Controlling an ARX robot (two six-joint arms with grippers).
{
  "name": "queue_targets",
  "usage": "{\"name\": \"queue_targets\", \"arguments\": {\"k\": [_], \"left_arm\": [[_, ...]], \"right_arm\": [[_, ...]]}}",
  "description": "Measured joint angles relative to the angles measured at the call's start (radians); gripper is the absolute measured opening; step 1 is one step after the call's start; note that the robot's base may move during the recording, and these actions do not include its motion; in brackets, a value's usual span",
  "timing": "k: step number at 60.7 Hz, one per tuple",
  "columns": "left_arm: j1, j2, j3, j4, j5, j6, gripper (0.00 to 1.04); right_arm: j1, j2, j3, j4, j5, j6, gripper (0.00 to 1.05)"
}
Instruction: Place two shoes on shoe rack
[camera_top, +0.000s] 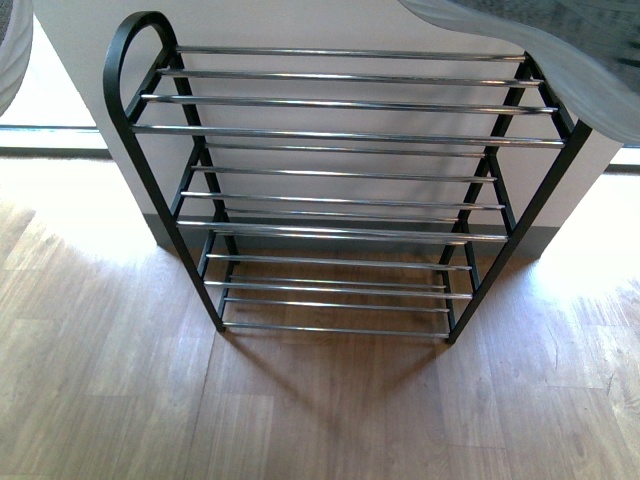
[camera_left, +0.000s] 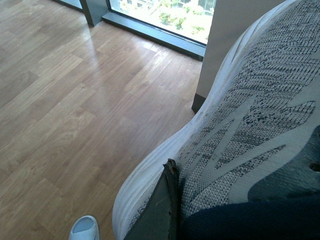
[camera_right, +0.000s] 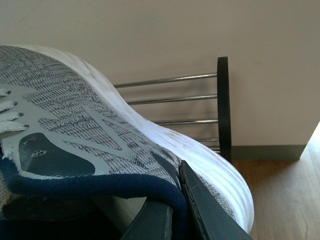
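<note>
Each claw was clenched on the navy heel collar of a grey knit sneaker held aloft. The left claw (camera_left: 173, 176) gripped the first sneaker (camera_left: 250, 100), whose thick white sole was turned out above the wooden floor (camera_left: 60, 100). The right claw (camera_right: 175, 192) pinched the second sneaker (camera_right: 75, 115), one finger (camera_right: 210, 215) outside the collar beside the white sole. The shoe rack (camera_top: 330, 135), with black frames and chrome bars, stood ahead of and below both claws, apart from the sneakers.
</note>
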Motion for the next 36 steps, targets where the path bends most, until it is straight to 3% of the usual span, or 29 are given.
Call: {"name": "queue_targets", "arguments": {"k": [13,26,36], "left_arm": [[0.0,0.0,0.0,0.0,0.0,0.0,0.02],[0.0,0.0,0.0,0.0,0.0,0.0,0.02],[0.0,0.0,0.0,0.0,0.0,0.0,0.02]], "right_arm": [[0.078,0.269,0.288,-0.201,0.192,0.189,0.01],[0.074,0.507,0.551,-0.412,0.386,0.387,0.01],[0.059,0.561,0.669,-0.531,0.431,0.481,0.01]]}}
